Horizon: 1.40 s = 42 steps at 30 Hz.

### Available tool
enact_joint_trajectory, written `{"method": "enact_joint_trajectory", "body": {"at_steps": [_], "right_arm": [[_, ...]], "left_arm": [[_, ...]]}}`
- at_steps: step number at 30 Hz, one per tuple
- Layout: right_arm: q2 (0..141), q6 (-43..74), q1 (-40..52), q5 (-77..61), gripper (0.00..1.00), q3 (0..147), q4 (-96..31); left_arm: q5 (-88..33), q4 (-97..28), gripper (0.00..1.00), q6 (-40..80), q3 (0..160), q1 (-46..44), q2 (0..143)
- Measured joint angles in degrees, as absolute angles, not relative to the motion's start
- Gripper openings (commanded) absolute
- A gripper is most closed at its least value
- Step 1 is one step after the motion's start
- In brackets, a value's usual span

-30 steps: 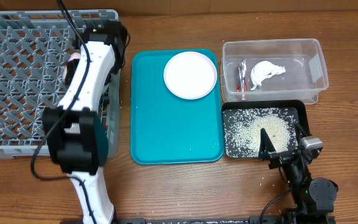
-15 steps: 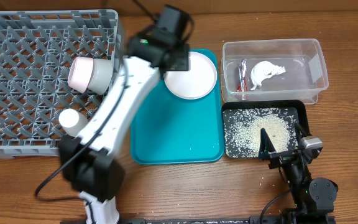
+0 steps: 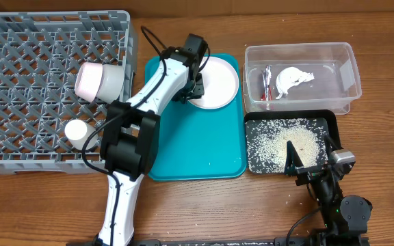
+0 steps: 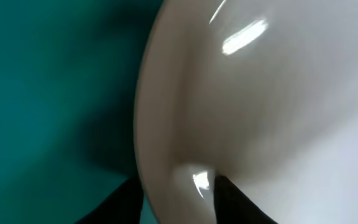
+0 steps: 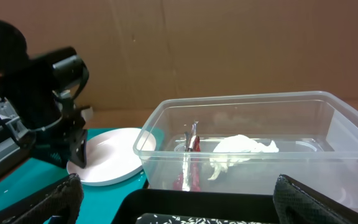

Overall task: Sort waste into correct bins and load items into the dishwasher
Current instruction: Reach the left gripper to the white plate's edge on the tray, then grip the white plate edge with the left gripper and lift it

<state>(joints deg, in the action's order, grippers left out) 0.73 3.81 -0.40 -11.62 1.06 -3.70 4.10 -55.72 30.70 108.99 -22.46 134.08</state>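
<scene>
We see the left gripper (image 3: 193, 87) at the left rim of the round pale white-pink plate (image 3: 216, 80). The plate lies on the teal rectangular plastic serving tray (image 3: 193, 143), in its far-right corner. In the left wrist cam the two dark fingers (image 4: 120, 202) straddle the plate's rim, one on the teal side, one on the glossy inner face. Both touch it or sit v. near it. We can't tell whether the jaws are clamped on the rim or just set around it. From the right wrist cam the plate sits level on the tray.

Left of the tray stands the large square grey plastic dish rack (image 3: 53, 15). In it are a grey-green bowl (image 3: 113, 82) on its side w/ a pale pink round dish (image 3: 87, 82) nested against it, and toward the near side a small white cup (image 3: 76, 131).

Right of the tray, the clear rectangular plastic tub (image 3: 344, 75) holds the crumpled red-and-silver snack wrapper (image 3: 267, 82) and the crumpled white paper napkin (image 3: 294, 78), side by side. Just in front of the tub is the shallow black rectangular plastic tray (image 3: 327, 117), w/ small white rice grains (image 3: 279, 143) spread over its floor, thickest toward ctr-right.

The right gripper (image 3: 309, 152) hangs over the near edge of the black tray, jaws spread wide, nothing btwn them.
</scene>
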Motion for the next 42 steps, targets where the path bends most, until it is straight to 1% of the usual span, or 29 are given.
{"method": "enact_joint_trajectory", "body": {"at_steps": [2,5,8,14,19,24,27,28,35,38,42], "right_arm": [[0.73,3.84,-0.4,-11.62,1.0,1.06,-3.73],[0.73,3.79,-0.4,-11.64,1.0,1.06,-3.7],[0.73,3.84,-0.4,-11.62,1.0,1.06,-3.7],[0.73,3.81,-0.4,-11.64,1.0,1.06,-3.7],[0.73,3.81,-0.4,-11.64,1.0,1.06,-3.68],[0.73,3.81,-0.4,-11.62,1.0,1.06,-3.7],[0.73,3.84,-0.4,-11.62,1.0,1.06,-3.7],[0.73,3.84,-0.4,-11.62,0.99,1.06,-3.68],[0.73,3.81,-0.4,-11.62,1.0,1.06,-3.7],[0.73,3.84,-0.4,-11.64,1.0,1.06,-3.7],[0.73,3.81,-0.4,-11.62,1.0,1.06,-3.7]], "left_arm": [[3.46,-56.1,0.04,31.42,109.03,-22.39,134.17],[2.31,-56.47,0.04,32.51,109.75,-22.35,134.15],[1.85,-60.1,0.04,32.86,110.04,-22.28,134.02],[4.78,-74.7,0.04,31.48,113.3,-19.03,130.52],[18.55,-82.35,0.04,29.76,116.14,-15.86,118.58],[36.88,-90.28,0.04,29.41,117.97,-15.4,104.77],[49.15,-96.05,0.04,29.98,118.28,-15.77,100.2],[51.55,-96.68,0.04,30.11,118.28,-15.77,99.74],[70.02,-96.75,0.04,34.52,116.14,-15.75,98.94],[75.13,-94.59,0.04,35.75,114.52,-14.87,98.98],[78.54,-90.39,0.04,36.53,110.26,-11.7,99.15]]}}
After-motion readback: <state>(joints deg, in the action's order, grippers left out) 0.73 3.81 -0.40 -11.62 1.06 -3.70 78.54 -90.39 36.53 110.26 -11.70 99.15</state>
